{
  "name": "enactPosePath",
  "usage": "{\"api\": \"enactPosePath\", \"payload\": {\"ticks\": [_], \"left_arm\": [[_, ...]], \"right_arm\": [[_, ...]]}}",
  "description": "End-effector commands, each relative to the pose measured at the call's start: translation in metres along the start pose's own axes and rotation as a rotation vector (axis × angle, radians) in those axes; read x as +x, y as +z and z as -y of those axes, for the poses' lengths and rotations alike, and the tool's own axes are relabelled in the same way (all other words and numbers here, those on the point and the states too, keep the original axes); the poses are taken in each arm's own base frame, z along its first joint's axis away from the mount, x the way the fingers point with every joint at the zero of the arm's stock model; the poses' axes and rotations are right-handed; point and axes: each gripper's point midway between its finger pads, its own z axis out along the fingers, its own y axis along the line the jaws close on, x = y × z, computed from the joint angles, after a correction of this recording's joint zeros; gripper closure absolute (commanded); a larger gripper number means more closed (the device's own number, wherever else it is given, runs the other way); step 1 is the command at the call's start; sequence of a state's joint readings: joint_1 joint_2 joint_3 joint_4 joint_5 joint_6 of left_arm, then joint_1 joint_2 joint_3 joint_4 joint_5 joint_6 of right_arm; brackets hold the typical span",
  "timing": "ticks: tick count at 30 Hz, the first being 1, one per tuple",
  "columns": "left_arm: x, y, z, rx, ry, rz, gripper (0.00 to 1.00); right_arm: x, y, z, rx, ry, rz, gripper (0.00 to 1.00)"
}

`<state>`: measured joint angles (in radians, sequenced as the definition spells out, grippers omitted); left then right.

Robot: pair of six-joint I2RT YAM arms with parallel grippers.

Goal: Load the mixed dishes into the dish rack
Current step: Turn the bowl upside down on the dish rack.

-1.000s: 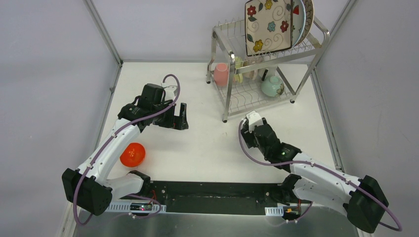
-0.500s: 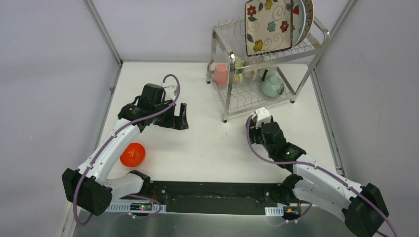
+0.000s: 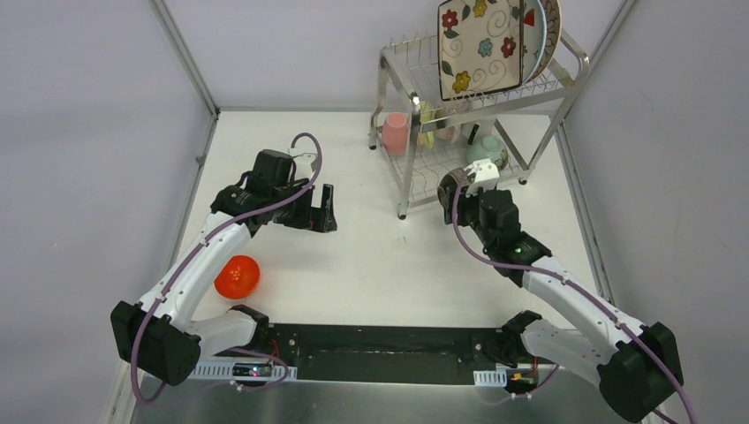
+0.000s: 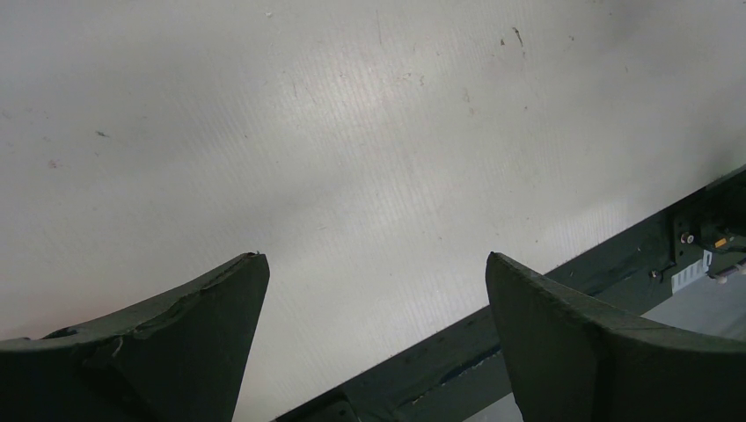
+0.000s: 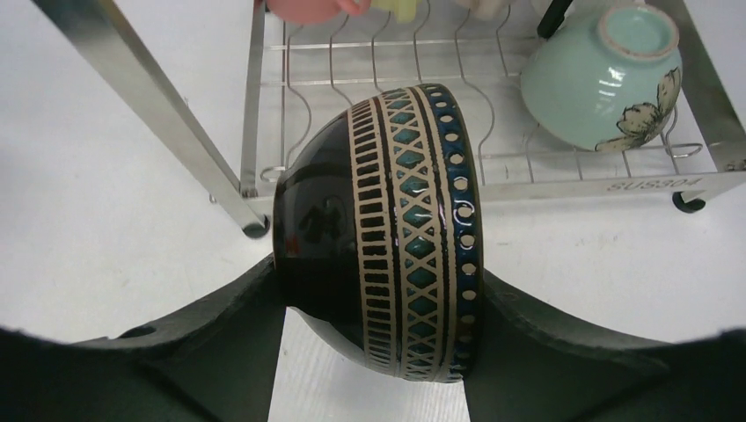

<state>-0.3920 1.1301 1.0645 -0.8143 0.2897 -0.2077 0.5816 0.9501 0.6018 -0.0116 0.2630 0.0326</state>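
My right gripper (image 3: 459, 187) (image 5: 378, 274) is shut on a dark brown bowl (image 3: 451, 184) (image 5: 387, 220) with cream and teal bands. It holds the bowl on its side, just in front of the lower shelf of the silver dish rack (image 3: 408, 177) (image 5: 149, 97). A mint bowl (image 3: 487, 155) (image 5: 607, 75) lies upside down on that shelf, with a pink cup (image 3: 395, 132) at its left end. On the top tier a square floral plate (image 3: 481, 49) stands with a round plate (image 3: 550, 31) behind it. An orange bowl (image 3: 237, 276) sits on the table beside the left arm. My left gripper (image 3: 322, 209) (image 4: 374, 259) hangs open above bare table.
Pale cups (image 3: 435, 124) stand between the pink cup and the mint bowl. The rack's front left leg (image 5: 255, 227) is just left of the held bowl. A dark base rail (image 3: 380, 340) runs along the near table edge. Frame posts rise at the back corners.
My right arm has carried the brown bowl up and a little closer to the rack's lower front. The left arm has not moved.
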Motion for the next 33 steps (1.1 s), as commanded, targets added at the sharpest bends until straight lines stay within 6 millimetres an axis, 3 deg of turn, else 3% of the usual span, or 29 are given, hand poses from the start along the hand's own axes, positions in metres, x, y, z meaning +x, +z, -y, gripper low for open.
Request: {"api": "enactPosePath", "payload": {"ticks": [1, 9, 25, 33], "left_arm": [[-0.008, -0.003, 0.004, 0.023, 0.031, 0.039, 0.01], [-0.007, -0.006, 0.007, 0.038, 0.034, 0.044, 0.01], [-0.005, -0.006, 0.01, 0.054, 0.033, 0.041, 0.01], [-0.005, -0.006, 0.01, 0.055, 0.033, 0.041, 0.01]], "right_arm": [[-0.08, 0.006, -0.001, -0.021, 0.133, 0.228, 0.89], [-0.089, 0.038, 0.017, 0.002, 0.272, 0.242, 0.88], [-0.105, 0.088, 0.033, -0.02, 0.547, 0.322, 0.86], [-0.093, 0.117, 0.043, -0.044, 0.784, 0.271, 0.84]]}}
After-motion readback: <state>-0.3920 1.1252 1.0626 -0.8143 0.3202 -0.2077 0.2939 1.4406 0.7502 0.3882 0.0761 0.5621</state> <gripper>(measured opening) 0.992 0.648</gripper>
